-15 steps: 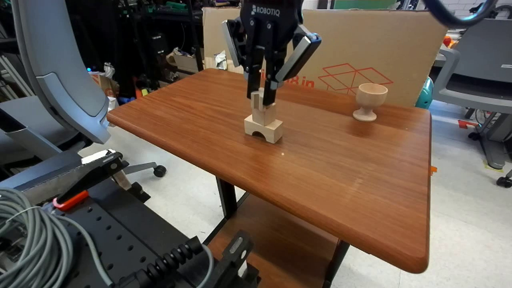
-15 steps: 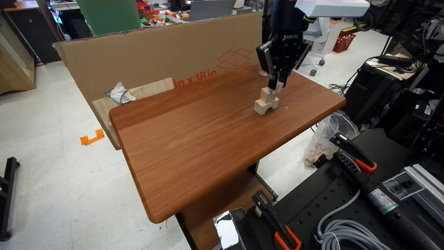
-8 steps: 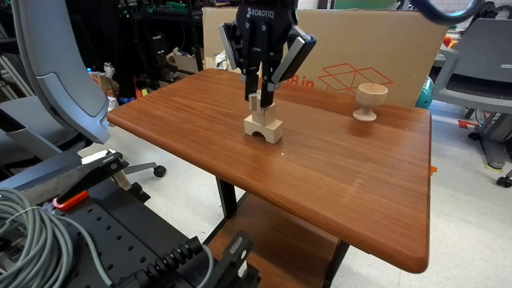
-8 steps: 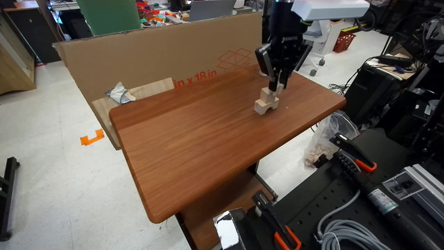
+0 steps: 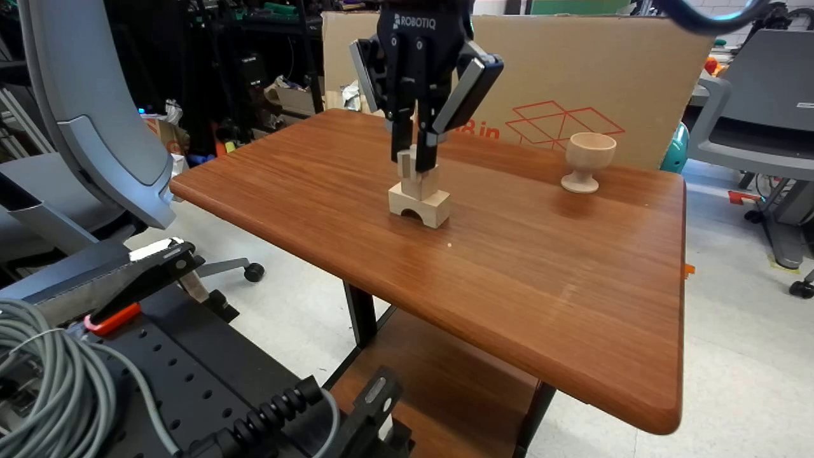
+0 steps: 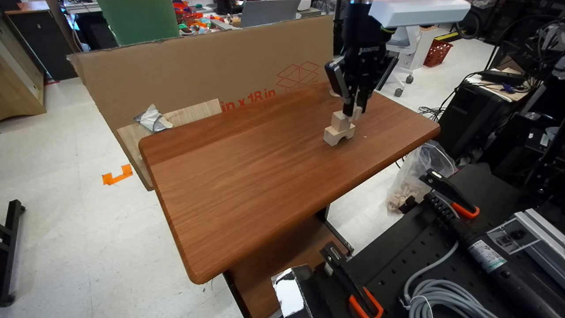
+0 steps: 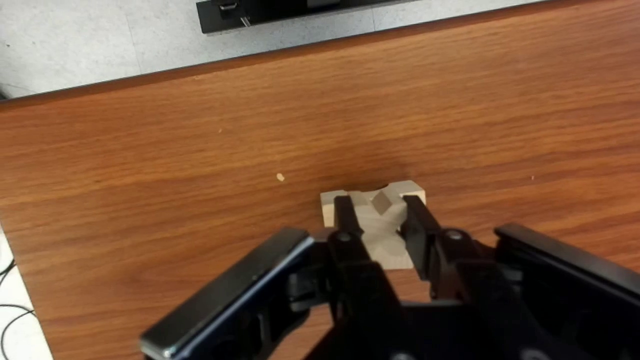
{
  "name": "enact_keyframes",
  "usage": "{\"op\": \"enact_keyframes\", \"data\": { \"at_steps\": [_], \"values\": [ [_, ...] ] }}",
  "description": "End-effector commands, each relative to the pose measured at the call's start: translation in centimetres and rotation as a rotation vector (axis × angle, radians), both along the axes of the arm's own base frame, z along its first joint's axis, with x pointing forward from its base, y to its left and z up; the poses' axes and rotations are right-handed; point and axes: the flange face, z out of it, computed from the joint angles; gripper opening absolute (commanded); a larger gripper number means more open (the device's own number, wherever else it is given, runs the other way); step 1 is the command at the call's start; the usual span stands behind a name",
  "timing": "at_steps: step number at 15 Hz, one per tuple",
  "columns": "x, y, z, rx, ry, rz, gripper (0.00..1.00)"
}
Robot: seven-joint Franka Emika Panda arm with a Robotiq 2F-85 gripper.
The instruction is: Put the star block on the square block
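Chair (image 5: 95, 146) is standing at the left of an exterior view, beside the table (image 5: 547, 254), outside the task. Next to the right, the star block (image 5: 404, 165) is sitting slightly lower and farther left there than one second ago; over the last half second it is hardly moving. The gripper (image 5: 414, 160) is sharing that small shift. Its fingers (image 7: 345, 215) are flanking the star block closely in the wrist view and are apparently gripping it; no release is showing.

The square block (image 5: 422, 186) is resting on an arch block (image 5: 425, 207), which is standing on the table; neither is changing position. Here the star block is overlapping the square block's upper left part. In an exterior view the star block (image 6: 356, 113) is appearing to the right of the square block, so it is probably being held off-centre, toward one edge. The views are not confirming contact between the two.

For the task, the descent and pause are suggesting that placement is nearing its end. Centring is likely needing no correction first: opening the fingers now could be letting the star block rest on the square block.

At the right, the goblet (image 5: 589, 156) is standing upright on the table, well apart from the blocks.
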Motion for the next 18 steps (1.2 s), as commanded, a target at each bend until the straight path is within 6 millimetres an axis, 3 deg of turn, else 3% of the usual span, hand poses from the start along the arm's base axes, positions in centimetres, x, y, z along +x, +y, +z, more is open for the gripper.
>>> {"op": "enact_keyframes", "data": {
  "at_steps": [1, 8, 9, 10, 14, 16, 18],
  "values": [
    [0.8, 0.5, 0.3, -0.002, 0.001, -0.008, 0.07],
    [1.9, 1.0, 0.6, -0.023, -0.01, -0.012, 0.07],
    [1.9, 1.1, 0.5, -0.032, -0.009, -0.012, 0.42],
    [1.8, 1.1, 0.2, -0.039, -0.003, -0.013, 0.53],
    [1.7, 1.3, -0.2, -0.054, 0.011, -0.027, 0.81],
    [1.5, 1.4, 0.5, -0.048, 0.011, -0.028, 0.97],
    [1.1, 1.5, 2.4, -0.045, 0.0, -0.014, 1.0]
  ]
}}
